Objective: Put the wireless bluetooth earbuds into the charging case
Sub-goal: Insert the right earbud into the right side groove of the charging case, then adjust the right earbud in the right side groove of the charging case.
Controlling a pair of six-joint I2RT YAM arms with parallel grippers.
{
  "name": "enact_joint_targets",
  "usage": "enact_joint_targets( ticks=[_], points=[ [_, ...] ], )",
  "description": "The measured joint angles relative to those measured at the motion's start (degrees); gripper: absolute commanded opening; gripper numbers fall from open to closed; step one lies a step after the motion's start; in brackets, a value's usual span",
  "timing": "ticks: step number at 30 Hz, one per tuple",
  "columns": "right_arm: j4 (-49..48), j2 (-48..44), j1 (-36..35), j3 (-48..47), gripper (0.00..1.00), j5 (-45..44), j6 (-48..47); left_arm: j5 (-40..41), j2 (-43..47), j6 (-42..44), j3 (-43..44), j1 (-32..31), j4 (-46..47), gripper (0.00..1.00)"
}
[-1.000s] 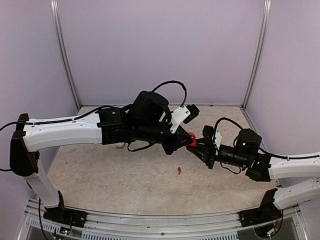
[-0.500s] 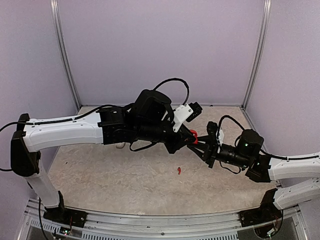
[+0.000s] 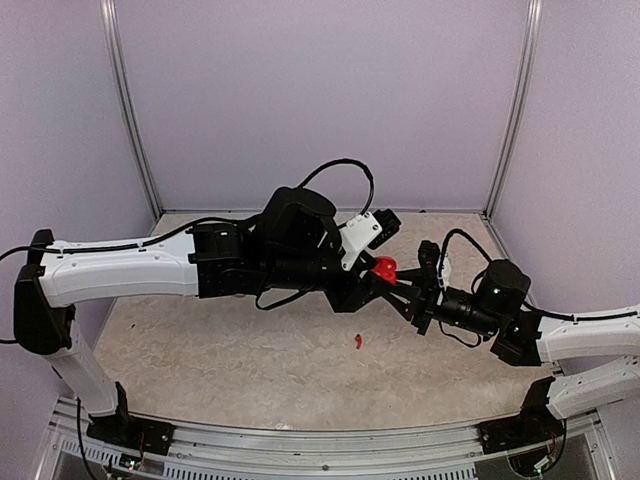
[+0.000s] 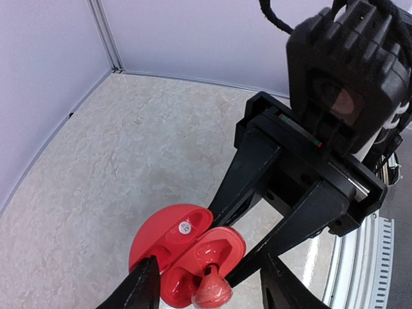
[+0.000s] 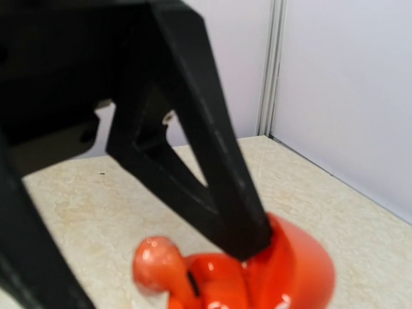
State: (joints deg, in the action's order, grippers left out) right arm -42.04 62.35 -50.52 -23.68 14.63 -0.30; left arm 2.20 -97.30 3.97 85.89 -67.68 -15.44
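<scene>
- Pale lilac walls (image 3: 320,100) enclosed a mottled beige table (image 4: 129,148); both arms met above its middle.
- The red charging case (image 4: 168,235) was held clear of the table, between the two arms. It was glossy, rounded and hinged open, and its lid carried a small white round mark on the inner face.
- The right gripper (image 4: 225,246) was clenched on the case, with its two black fingers converging from the upper right onto the case's base half.
- A red earbud (image 4: 212,291) sat in the base half at its near edge. It was shiny and bulb-headed, with a short stem, and its rounded head stood proud of the recess, as the right wrist view also showed.
- The left gripper (image 4: 210,273) was released. Its fingers stood apart on either side of the seated earbud, and neither pressed on the bud.
- A second red earbud (image 3: 358,341) lay alone on the table, below the grippers and well apart from the case. It was too small there to show detail.
</scene>
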Motion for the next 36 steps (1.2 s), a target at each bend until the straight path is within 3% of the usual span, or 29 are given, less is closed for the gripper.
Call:
enact_joint_targets(
  ticks=[15,23,26,36],
  points=[
    [-4.83,-0.76,-0.85,0.00,0.00,3.63,-0.02,2.36,8.41,2.82,-12.48,0.37,6.58,0.80],
    [-3.78,-2.38,-0.85,-0.09,0.00,7.26,-0.04,-3.10,16.98,5.16,-18.14,3.48,10.97,0.89],
    [-1.92,-2.51,-0.85,-0.39,0.00,10.47,-0.09,-6.23,19.74,7.93,-19.67,3.89,11.43,0.98],
    [0.61,-1.90,-0.85,-2.08,0.00,19.98,-0.07,-12.55,21.35,13.88,-20.02,1.20,11.13,0.99]
  ],
)
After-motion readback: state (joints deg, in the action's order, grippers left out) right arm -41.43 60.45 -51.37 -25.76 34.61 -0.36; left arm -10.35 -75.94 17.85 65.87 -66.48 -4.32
